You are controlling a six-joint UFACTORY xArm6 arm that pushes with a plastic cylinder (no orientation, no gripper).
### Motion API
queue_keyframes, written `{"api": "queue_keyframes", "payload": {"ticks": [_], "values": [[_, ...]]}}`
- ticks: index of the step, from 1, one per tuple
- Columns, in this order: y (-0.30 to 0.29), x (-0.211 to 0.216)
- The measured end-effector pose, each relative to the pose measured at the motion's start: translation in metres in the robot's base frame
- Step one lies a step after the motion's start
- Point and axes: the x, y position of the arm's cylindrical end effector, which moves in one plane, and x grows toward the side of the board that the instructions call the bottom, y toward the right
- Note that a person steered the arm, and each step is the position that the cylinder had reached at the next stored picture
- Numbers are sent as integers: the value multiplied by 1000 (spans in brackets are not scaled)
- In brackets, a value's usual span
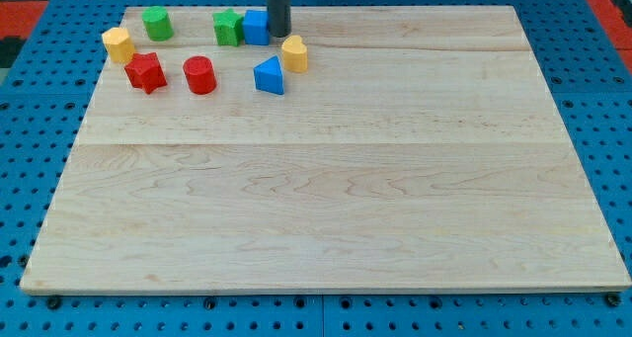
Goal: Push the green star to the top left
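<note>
My tip (280,35) sits down on the wooden board (336,199) near its top edge, a bare rod holding nothing, touching or just beside the right side of the blue cube (256,27), which lies at its 9 o'clock. Green star (228,28) is right past that cube, pressed against its left face, same 9 o'clock line from my tip, so the star is top centre-left of the board. Yellow block (294,53), roundish, at my 5 o'clock, close. Blue triangle (269,76) at 6 to 7 o'clock, a bit further. Red cylinder (199,75) and red star (145,72) off at 8 o'clock. Green block (157,24), shape unclear, far at 9 o'clock, and a second yellow block (118,44) beyond it at the left edge.
</note>
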Motion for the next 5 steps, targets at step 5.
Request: {"api": "queue_keyframes", "payload": {"ticks": [5], "values": [[-13,-15]]}}
